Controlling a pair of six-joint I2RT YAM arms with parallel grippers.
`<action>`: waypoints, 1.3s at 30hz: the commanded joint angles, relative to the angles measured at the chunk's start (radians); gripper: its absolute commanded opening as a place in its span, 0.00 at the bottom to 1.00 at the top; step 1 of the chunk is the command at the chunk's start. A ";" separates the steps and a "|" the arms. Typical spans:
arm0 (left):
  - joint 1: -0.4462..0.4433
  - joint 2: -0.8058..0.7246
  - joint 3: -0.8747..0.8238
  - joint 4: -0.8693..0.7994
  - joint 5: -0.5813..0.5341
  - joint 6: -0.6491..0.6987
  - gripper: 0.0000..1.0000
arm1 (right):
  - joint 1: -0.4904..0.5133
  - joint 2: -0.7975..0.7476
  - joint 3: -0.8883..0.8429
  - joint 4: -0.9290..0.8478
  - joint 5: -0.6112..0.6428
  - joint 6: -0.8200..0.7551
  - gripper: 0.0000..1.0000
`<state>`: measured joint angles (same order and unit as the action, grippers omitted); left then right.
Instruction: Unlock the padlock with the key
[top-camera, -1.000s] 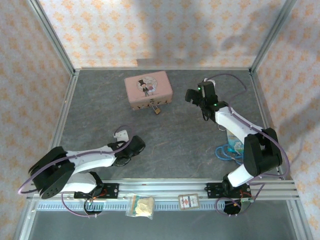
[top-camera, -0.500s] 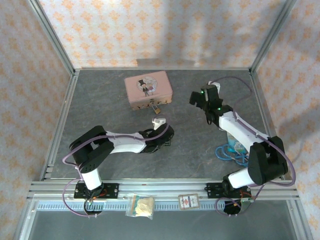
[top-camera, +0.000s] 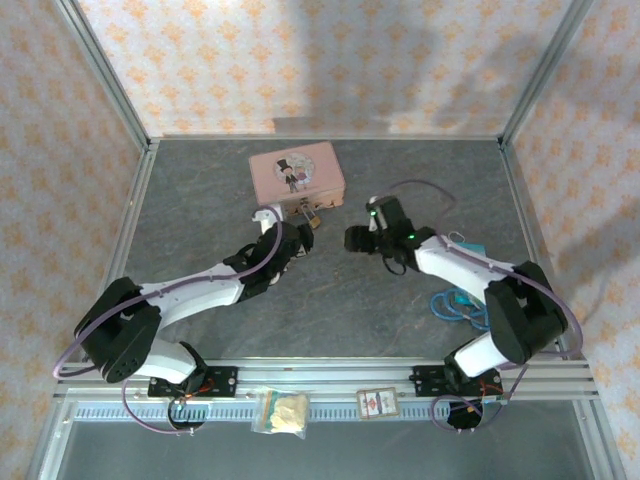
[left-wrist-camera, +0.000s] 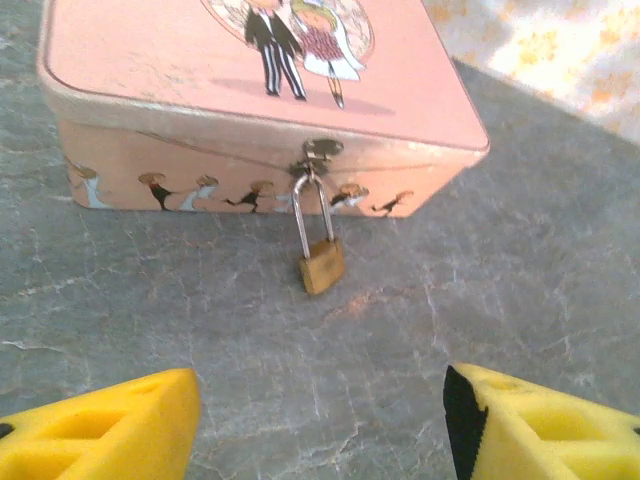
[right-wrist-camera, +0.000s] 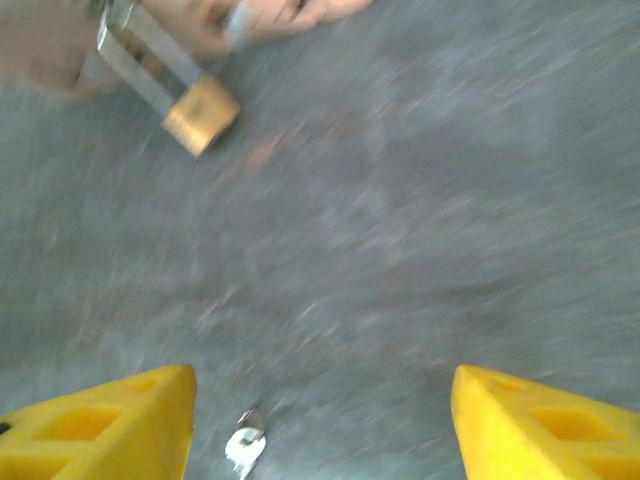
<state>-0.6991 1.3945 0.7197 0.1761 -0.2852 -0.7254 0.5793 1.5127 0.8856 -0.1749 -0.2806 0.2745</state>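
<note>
Grey stone-patterned table (top-camera: 200, 200) is carrying everything; metal rails are framing it, patterned walls are standing behind.

Left arm (top-camera: 190, 295) is reaching from its base diagonally toward the far centre. Right arm (top-camera: 470, 265) is bending inward from the right side toward the same area.

Pink tin (top-camera: 297, 177) is sitting at the far centre of the table, lid closed, a top-hatted figure printed on the lid. In the left wrist view the pink tin (left-wrist-camera: 200, 80) is showing its front wall and latch.

Left gripper (top-camera: 288, 234) is hovering just in front of the tin. Left wrist view: left gripper (left-wrist-camera: 320, 420) is holding its yellow fingers (left-wrist-camera: 110, 425) wide apart with nothing between them.

Right gripper (top-camera: 352, 240) is pointing left, near the tin's front right corner. Right wrist view is blurred; right gripper (right-wrist-camera: 320, 420) is also spreading its fingers wide and holding nothing.

Padlock (top-camera: 313, 218) is hanging by its shackle from the tin's latch, brass body (left-wrist-camera: 321, 265) resting on the table just out from the front wall. Seen also at (right-wrist-camera: 202, 113).

Key (right-wrist-camera: 244, 450), small and silvery, is lying on the table between the right fingers, apart from the padlock
</note>
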 joint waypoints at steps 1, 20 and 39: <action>0.025 -0.024 -0.043 0.069 -0.037 -0.035 0.68 | 0.059 0.042 0.015 -0.074 -0.040 0.053 0.66; 0.118 -0.190 -0.240 0.185 -0.001 -0.093 0.99 | 0.258 0.190 0.010 0.023 -0.031 0.235 0.66; 0.139 -0.342 -0.341 0.171 -0.044 -0.134 0.99 | 0.326 0.357 0.211 0.014 -0.011 0.259 0.65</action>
<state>-0.5732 1.0725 0.3950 0.3340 -0.2977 -0.8413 0.8680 1.7897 1.0706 -0.4103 -0.2081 0.5205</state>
